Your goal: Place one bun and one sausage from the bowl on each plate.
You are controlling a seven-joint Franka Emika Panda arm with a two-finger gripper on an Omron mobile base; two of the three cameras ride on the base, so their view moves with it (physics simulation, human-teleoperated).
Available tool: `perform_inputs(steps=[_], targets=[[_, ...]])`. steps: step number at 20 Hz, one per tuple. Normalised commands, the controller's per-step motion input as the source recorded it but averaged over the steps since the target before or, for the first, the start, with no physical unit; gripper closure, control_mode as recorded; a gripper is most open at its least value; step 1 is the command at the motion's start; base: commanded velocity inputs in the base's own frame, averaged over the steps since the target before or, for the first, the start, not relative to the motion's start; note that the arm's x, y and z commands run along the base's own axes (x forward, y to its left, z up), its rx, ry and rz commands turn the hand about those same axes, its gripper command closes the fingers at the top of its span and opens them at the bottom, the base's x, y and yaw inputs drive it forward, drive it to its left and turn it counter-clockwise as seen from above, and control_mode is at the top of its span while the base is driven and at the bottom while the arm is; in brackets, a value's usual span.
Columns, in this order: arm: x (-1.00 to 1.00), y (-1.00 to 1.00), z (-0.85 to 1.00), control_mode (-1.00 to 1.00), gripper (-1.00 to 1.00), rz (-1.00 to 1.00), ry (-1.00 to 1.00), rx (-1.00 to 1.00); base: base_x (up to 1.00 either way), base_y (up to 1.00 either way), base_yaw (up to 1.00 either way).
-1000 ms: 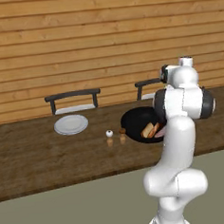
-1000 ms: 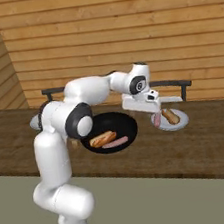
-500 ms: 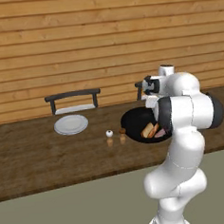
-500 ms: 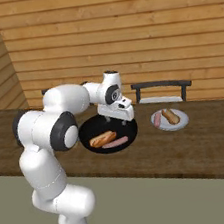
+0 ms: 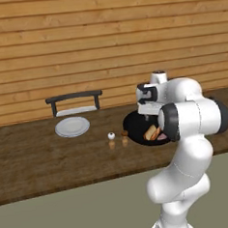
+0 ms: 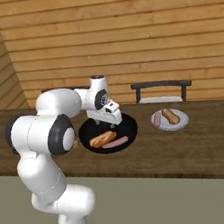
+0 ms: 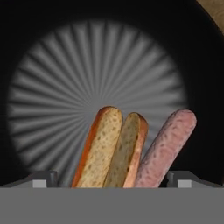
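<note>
The black bowl [image 6: 126, 122] sits mid-counter and holds one split bun [image 6: 102, 138] and one pink sausage [image 6: 115, 143]. My gripper [image 6: 107, 122] hangs open just above the bowl's far side, holding nothing. In the hand view the bun [image 7: 111, 148] and sausage [image 7: 166, 146] lie side by side on the bowl's floor [image 7: 87, 74], between my fingertips [image 7: 43, 177]. The right plate [image 6: 181, 123] carries a sausage [image 6: 158, 119] and a bun [image 6: 171, 116]. The left plate [image 5: 72, 126] is bare. From the left, the bowl [image 5: 136, 126] lies under my gripper [image 5: 145, 114].
Two small shakers [image 5: 111, 135] stand on the wooden counter [image 5: 37, 160] between the left plate and the bowl. A dark chair [image 5: 73, 100] stands behind the left plate and another chair [image 6: 161, 89] behind the right plate. A plank wall runs along the back.
The arm has swung from over the right plate back to over the black bowl. The gripper stayed open and empty.
</note>
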Motion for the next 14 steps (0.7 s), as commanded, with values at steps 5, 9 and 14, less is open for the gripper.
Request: perform_inputs(steps=[5, 9, 14], targets=[[0.00, 0.05, -0.27, -1.00, -1.00, 0.00, 0.00, 0.00, 0.00, 0.00, 0.00], [-0.33, 0.00, -0.22, -1.00, -1.00, 0.00, -0.02, 0.00, 0.00, 0.00, 0.00], [-0.43, 0.00, -0.20, -1.00, -1.00, 0.00, -0.01, 0.00, 0.00, 0.00, 0.00]])
